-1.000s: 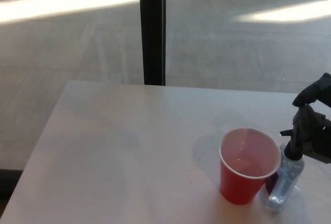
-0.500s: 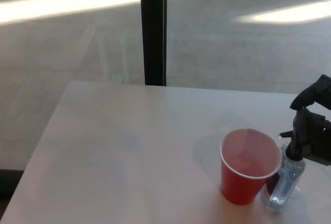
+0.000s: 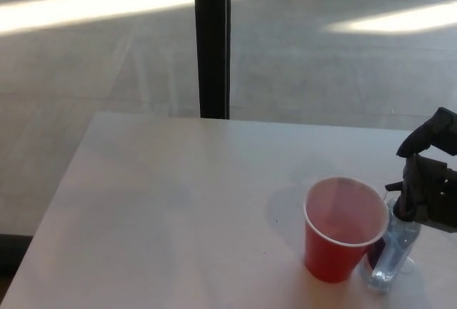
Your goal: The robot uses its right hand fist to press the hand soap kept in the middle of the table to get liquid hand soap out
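The head view looks down on a white table whose top takes up the lower half of the picture, its far edge running across just above the middle. Beyond it lies a grey floor with two bright bands of sunlight across the top, and a black post stands upright behind the table's far edge, a little left of centre.

Toward the table's near right corner stands a red cup, upright, its mouth open to the camera and its inside pale pink in the light. Just beside it on the right, touching or nearly so, stands the soap bottle: a clear body holding pale blue liquid, with a dark pump on top (the spout points toward the cup).

The right hand comes in from the right edge, black, and sits directly over the pump. Its lower part appears to rest on the pump head, though the dark shapes merge and the contact cannot be made out for sure. Its fingers look curled in, clenched around nothing, one knuckle raised above the rest.
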Robot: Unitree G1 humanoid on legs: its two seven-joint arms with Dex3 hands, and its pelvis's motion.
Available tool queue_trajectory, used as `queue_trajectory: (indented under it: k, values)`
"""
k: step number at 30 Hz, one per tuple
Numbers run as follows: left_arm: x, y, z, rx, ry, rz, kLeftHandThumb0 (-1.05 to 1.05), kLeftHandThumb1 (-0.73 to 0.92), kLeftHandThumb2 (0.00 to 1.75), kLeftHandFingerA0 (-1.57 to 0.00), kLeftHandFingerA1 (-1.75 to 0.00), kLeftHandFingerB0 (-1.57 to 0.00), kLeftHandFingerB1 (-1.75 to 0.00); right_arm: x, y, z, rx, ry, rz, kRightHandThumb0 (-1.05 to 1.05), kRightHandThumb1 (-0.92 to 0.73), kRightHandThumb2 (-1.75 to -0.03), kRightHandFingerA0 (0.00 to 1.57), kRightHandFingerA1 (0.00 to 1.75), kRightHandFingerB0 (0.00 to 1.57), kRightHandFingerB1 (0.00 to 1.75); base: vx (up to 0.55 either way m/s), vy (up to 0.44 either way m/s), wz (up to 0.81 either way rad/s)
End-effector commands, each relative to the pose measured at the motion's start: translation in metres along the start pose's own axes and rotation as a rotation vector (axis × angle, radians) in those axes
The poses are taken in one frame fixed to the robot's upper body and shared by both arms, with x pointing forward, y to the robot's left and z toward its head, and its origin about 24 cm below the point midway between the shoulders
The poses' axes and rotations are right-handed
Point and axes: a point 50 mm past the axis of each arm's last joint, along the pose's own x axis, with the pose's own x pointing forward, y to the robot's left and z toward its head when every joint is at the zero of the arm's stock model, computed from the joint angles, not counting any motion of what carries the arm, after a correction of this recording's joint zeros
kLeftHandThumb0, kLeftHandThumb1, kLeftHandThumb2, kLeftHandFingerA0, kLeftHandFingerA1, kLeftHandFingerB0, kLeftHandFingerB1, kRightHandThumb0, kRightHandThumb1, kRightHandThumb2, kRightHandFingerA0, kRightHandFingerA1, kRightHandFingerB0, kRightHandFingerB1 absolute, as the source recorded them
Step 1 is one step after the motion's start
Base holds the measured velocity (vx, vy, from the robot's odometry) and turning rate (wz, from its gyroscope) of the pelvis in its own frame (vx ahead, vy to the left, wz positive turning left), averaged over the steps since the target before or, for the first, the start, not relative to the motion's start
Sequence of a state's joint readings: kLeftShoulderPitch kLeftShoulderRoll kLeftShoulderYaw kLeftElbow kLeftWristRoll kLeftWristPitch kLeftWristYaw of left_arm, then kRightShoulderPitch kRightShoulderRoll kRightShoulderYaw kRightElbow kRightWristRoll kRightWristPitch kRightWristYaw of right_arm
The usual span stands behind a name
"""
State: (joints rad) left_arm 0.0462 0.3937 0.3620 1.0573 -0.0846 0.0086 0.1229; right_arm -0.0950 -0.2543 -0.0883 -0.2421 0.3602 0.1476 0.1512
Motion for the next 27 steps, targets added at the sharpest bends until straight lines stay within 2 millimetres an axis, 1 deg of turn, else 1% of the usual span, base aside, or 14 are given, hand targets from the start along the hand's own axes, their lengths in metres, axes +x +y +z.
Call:
queue_trajectory:
  k: [1, 3, 4, 7, 13, 14, 16, 17, 20, 21, 22, 25, 26, 27]
  values:
    - [0.001, 0.007, 0.003, 0.016, -0.015, 0.03, -0.3, 0.41, 0.99, -0.69, -0.89, -0.53, -0.78, -0.02, -0.002, -0.048, 0.02, 0.284, -0.051, -0.26, -0.6, -1.1, 1.03, 1.75, 0.77, 1.53, 0.0, 0.0, 0.0]
    - [0.001, 0.006, 0.003, -0.003, -0.011, 0.029, -0.29, 0.42, 1.0, -0.64, -0.86, -0.51, -0.76, -0.02, -0.002, -0.049, 0.028, 0.286, -0.055, -0.26, -0.6, -1.11, 1.04, 1.75, 0.77, 1.53, 0.0, 0.0, 0.0]
    - [0.001, 0.007, 0.002, 0.0, -0.012, 0.027, -0.3, 0.42, 0.98, -0.72, -0.92, -0.52, -0.78, -0.02, -0.002, -0.05, 0.033, 0.284, -0.053, -0.26, -0.61, -1.1, 1.05, 1.75, 0.78, 1.51, 0.0, 0.0, 0.0]
    - [0.001, 0.008, 0.002, -0.003, -0.007, 0.027, -0.3, 0.43, 0.97, -0.73, -0.94, -0.52, -0.78, -0.02, -0.001, -0.051, 0.035, 0.279, -0.049, -0.26, -0.6, -1.12, 1.06, 1.75, 0.78, 1.51, 0.0, 0.0, 0.0]
    - [0.001, 0.007, 0.003, -0.001, -0.007, 0.026, -0.31, 0.43, 0.99, -0.63, -0.84, -0.47, -0.74, -0.022, -0.002, -0.051, 0.014, 0.279, -0.042, -0.25, -0.58, -1.17, 1.04, 1.75, 0.78, 1.57, 0.0, 0.0, 0.0]
    - [0.001, 0.007, 0.003, -0.001, -0.005, 0.034, -0.31, 0.43, 0.99, -0.68, -0.88, -0.49, -0.75, -0.022, -0.002, -0.052, 0.013, 0.282, -0.042, -0.25, -0.58, -1.17, 1.05, 1.75, 0.78, 1.57, 0.0, 0.0, 0.0]
    - [0.001, 0.006, 0.004, 0.009, -0.007, 0.038, -0.31, 0.43, 0.99, -0.7, -0.89, -0.5, -0.76, -0.023, -0.003, -0.054, 0.012, 0.286, -0.039, -0.25, -0.58, -1.19, 1.05, 1.75, 0.77, 1.58, 0.0, 0.0, 0.0]
    - [0.002, 0.006, 0.006, 0.027, -0.012, 0.035, -0.32, 0.43, 0.96, -0.73, -0.92, -0.52, -0.78, -0.025, -0.004, -0.055, 0.016, 0.29, -0.044, -0.25, -0.58, -1.18, 1.08, 1.75, 0.69, 1.65, 0.0, 0.0, 0.0]
    - [0.002, 0.006, 0.005, 0.023, -0.008, 0.039, -0.32, 0.43, 0.97, -0.7, -0.9, -0.52, -0.77, -0.026, -0.004, -0.056, 0.015, 0.298, -0.046, -0.25, -0.6, -1.14, 1.07, 1.75, 0.67, 1.66, 0.0, 0.0, 0.0]
    - [0.002, 0.007, 0.005, 0.008, -0.015, 0.035, -0.31, 0.42, 0.98, -0.71, -0.91, -0.52, -0.78, -0.025, -0.005, -0.055, 0.016, 0.296, -0.048, -0.25, -0.61, -1.14, 1.04, 1.75, 0.75, 1.54, 0.0, 0.0, 0.0]
    - [0.001, 0.007, 0.006, 0.014, -0.018, 0.036, -0.31, 0.42, 1.0, -0.69, -0.89, -0.52, -0.77, -0.025, -0.006, -0.054, 0.016, 0.296, -0.044, -0.26, -0.63, -1.1, 1.02, 1.75, 0.74, 1.54, 0.0, 0.0, 0.0]
    - [0.001, 0.008, 0.005, 0.012, -0.011, 0.039, -0.3, 0.42, 1.0, -0.7, -0.9, -0.5, -0.76, -0.024, -0.009, -0.051, 0.007, 0.291, -0.036, -0.26, -0.63, -1.1, 1.03, 1.75, 0.74, 1.51, 0.0, 0.0, 0.0]
    - [0.001, 0.009, 0.005, 0.014, -0.012, 0.04, -0.3, 0.41, 1.01, -0.71, -0.92, -0.51, -0.78, -0.022, -0.01, -0.048, 0.008, 0.284, -0.035, -0.25, -0.68, -1.02, 1.01, 1.75, 0.61, 1.65, 0.0, 0.0, 0.0]
    - [0.001, 0.009, 0.005, 0.018, -0.014, 0.041, -0.3, 0.41, 1.01, -0.71, -0.92, -0.51, -0.78, -0.02, -0.011, -0.044, 0.011, 0.275, -0.033, -0.25, -0.68, -1.02, 1.01, 1.75, 0.61, 1.65, 0.0, 0.0, 0.0]
